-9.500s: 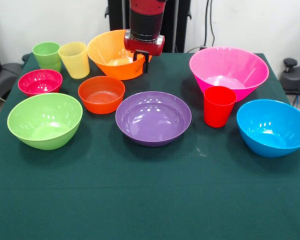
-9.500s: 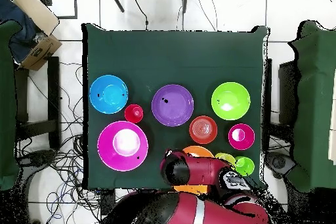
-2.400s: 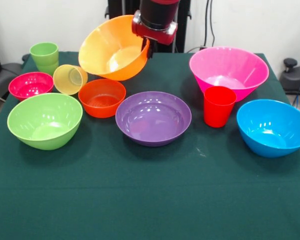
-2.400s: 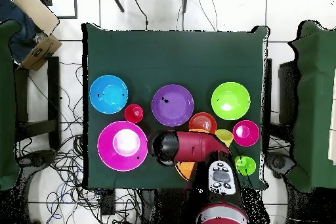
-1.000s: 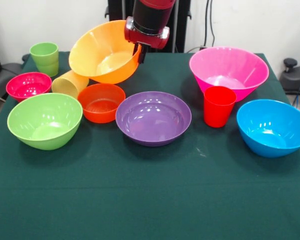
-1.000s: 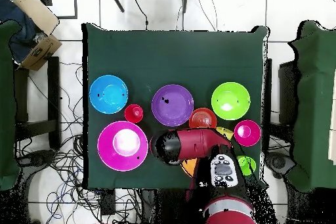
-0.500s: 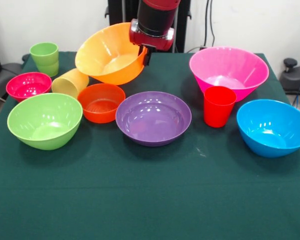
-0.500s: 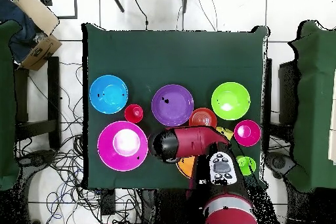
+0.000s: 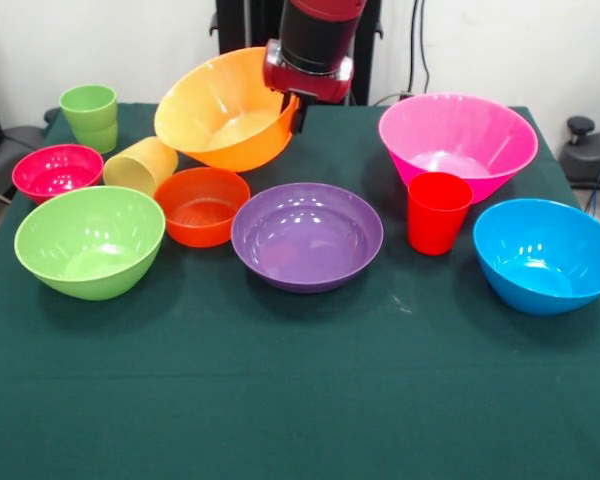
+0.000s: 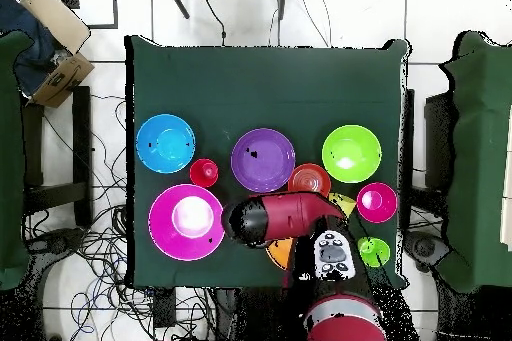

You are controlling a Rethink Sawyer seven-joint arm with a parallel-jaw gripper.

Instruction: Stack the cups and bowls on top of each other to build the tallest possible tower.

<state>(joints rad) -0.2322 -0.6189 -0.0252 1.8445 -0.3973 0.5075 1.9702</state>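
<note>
My gripper [image 9: 291, 110] is shut on the rim of the large orange bowl [image 9: 225, 110] and holds it tilted above the table's far side. The arm [image 10: 285, 219] hides most of this bowl [image 10: 283, 252] from overhead. The pale yellow cup [image 9: 140, 165] lies on its side beside the small red-orange bowl [image 9: 202, 205]. The green cup [image 9: 90, 115] stands upright at the far left. The purple bowl [image 9: 307, 235] sits mid-table, roughly in line with the gripper. The red cup [image 9: 438, 212] stands before the pink bowl [image 9: 457, 142]. No nested pile shows.
The lime-green bowl [image 9: 90, 240] and the small magenta bowl [image 9: 55, 170] sit at the left. The blue bowl [image 9: 545, 255] sits at the right. The near half of the green tablecloth [image 9: 300, 400] holds nothing.
The orange bowl has been lifted off the table and tilted. The yellow cup has tipped onto its side and the magenta bowl has slid left. In the last half second the bowl shifted slightly right.
</note>
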